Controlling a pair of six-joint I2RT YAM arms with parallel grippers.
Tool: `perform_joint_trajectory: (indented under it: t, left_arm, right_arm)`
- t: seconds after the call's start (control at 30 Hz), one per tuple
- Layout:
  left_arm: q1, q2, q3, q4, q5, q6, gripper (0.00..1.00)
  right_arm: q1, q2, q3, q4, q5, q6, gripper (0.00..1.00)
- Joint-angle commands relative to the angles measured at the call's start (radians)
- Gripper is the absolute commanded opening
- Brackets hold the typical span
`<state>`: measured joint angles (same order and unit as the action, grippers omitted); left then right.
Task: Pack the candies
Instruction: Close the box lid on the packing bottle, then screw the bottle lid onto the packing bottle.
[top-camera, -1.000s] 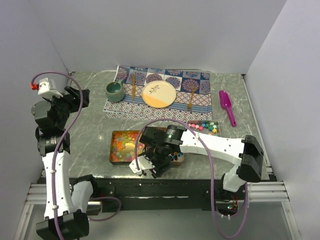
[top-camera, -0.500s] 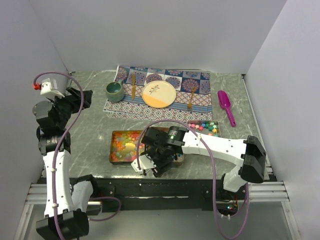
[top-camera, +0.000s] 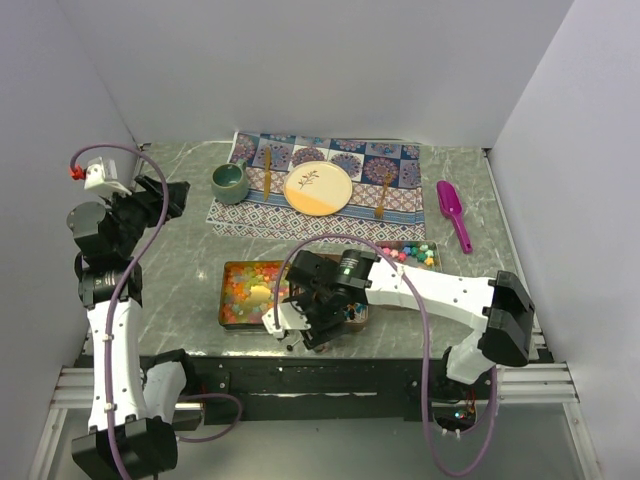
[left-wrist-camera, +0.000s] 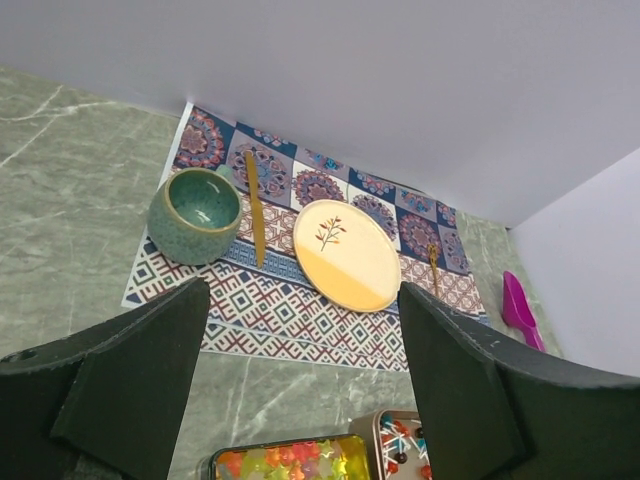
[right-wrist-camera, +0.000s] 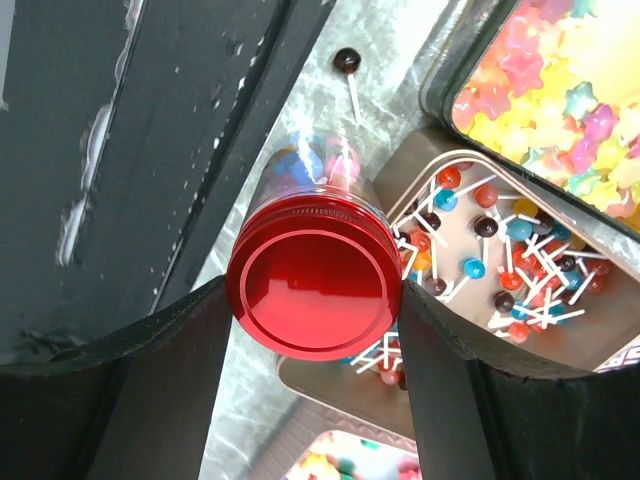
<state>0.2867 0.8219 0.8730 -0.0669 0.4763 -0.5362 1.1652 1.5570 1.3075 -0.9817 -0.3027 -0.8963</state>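
My right gripper (right-wrist-camera: 313, 300) is shut on a clear jar with a round red lid (right-wrist-camera: 313, 285); coloured candies (right-wrist-camera: 318, 165) show through its glass. It hangs over a tray of small lollipops (right-wrist-camera: 500, 260), next to a tray of star-shaped gummies (right-wrist-camera: 545, 100). One lollipop (right-wrist-camera: 347, 62) lies loose on the table. From above, the right gripper (top-camera: 305, 318) covers the middle tray, between the orange-yellow gummy tray (top-camera: 243, 288) and the pastel star candies (top-camera: 410, 255). My left gripper (top-camera: 165, 195) is raised at the left, open and empty (left-wrist-camera: 300, 295).
A patterned placemat (top-camera: 320, 190) at the back carries a teal cup (top-camera: 230, 181), a plate (top-camera: 318, 188) and two wooden utensils. A purple scoop (top-camera: 453, 212) lies at the right. The dark rail of the table's near edge (top-camera: 330, 375) runs just below the trays.
The right gripper with the jar has shifted slightly over the middle tray. The left arm has barely moved.
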Motion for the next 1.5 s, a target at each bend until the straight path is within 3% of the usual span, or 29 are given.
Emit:
perform_joint_trajectory:
  t: [0.0,0.17,0.23,0.4,0.5,0.6,0.63,0.7,0.73,0.77,0.83,0.87,0.97,1.03,1.13,1.17,1.23,1.3,1.33,1.37,1.47]
  left_arm:
    - [0.002,-0.006,0.006,0.059,0.044,-0.027,0.82]
    - [0.002,-0.01,-0.003,0.131,0.086,-0.053,0.84]
    - [0.003,-0.03,-0.023,0.166,0.11,-0.068,0.85]
    - [-0.007,-0.093,-0.055,0.204,0.2,-0.078,0.86]
    - [-0.017,-0.125,-0.043,0.112,0.237,-0.015,0.86]
    - [-0.027,-0.17,-0.029,-0.031,0.356,0.099,0.86]
    - [-0.035,-0.178,-0.029,-0.109,0.454,0.14,0.86]
    - [-0.044,-0.187,-0.025,-0.215,0.556,0.301,0.86]
    - [-0.052,-0.181,-0.014,-0.27,0.684,0.379,0.85]
    - [-0.057,-0.162,0.006,-0.474,0.723,0.652,0.84]
    - [-0.085,-0.13,0.068,-0.705,0.768,0.955,0.86]
    - [-0.105,-0.088,0.084,-0.901,0.762,1.237,0.87]
    - [-0.222,0.014,0.101,-1.074,0.705,1.514,0.85]
    - [-0.33,0.06,0.089,-1.1,0.679,1.596,0.84]
    - [-0.475,0.117,0.045,-1.03,0.642,1.579,0.71]
    - [-0.513,0.128,0.025,-1.001,0.625,1.54,0.61]
    - [-0.617,0.126,-0.041,-0.947,0.585,1.541,0.51]
    - [-0.668,0.089,-0.128,-0.828,0.556,1.454,0.35]
    - [-0.705,0.076,-0.156,-0.701,0.549,1.397,0.24]
    - [-0.722,0.056,-0.176,-0.659,0.539,1.372,0.02]
    - [-0.787,0.042,-0.253,-0.478,0.498,1.3,0.01]
  right_arm:
    - [-0.009,-0.055,-0.076,0.034,0.025,0.112,0.73]
    - [-0.01,-0.084,-0.117,0.051,0.048,0.14,0.85]
    - [-0.009,-0.09,-0.122,0.049,0.072,0.14,1.0]
    - [-0.042,-0.118,-0.116,0.025,0.1,0.152,1.0]
    - [-0.1,-0.149,-0.102,-0.046,0.117,0.152,1.0]
    - [-0.189,-0.216,-0.091,-0.136,0.112,0.128,1.0]
    - [-0.267,-0.239,-0.091,-0.141,0.117,0.126,1.0]
    - [-0.346,-0.3,-0.073,-0.14,0.119,0.137,1.0]
    - [-0.431,-0.313,-0.062,-0.134,0.12,0.145,1.0]
    - [-0.465,-0.322,-0.048,-0.124,0.12,0.17,1.0]
    - [-0.577,-0.325,0.002,-0.109,0.122,0.201,1.0]
    - [-0.617,-0.325,0.019,-0.091,0.116,0.233,1.0]
    - [-0.753,-0.331,0.065,-0.034,0.09,0.313,1.0]
    - [-0.811,-0.325,0.09,-0.019,0.077,0.353,1.0]
    - [-0.886,-0.302,0.098,-0.021,0.059,0.405,1.0]
    - [-0.897,-0.293,0.096,-0.032,0.044,0.408,0.99]
    - [-0.921,-0.285,0.075,-0.046,0.025,0.408,0.91]
    - [-0.946,-0.311,0.026,-0.011,-0.004,0.428,0.86]
    - [-0.947,-0.319,0.013,-0.003,-0.01,0.431,0.83]
    - [-0.947,-0.328,0.0,0.0,-0.025,0.436,0.75]
    - [-0.952,-0.359,-0.028,0.018,-0.035,0.467,0.7]
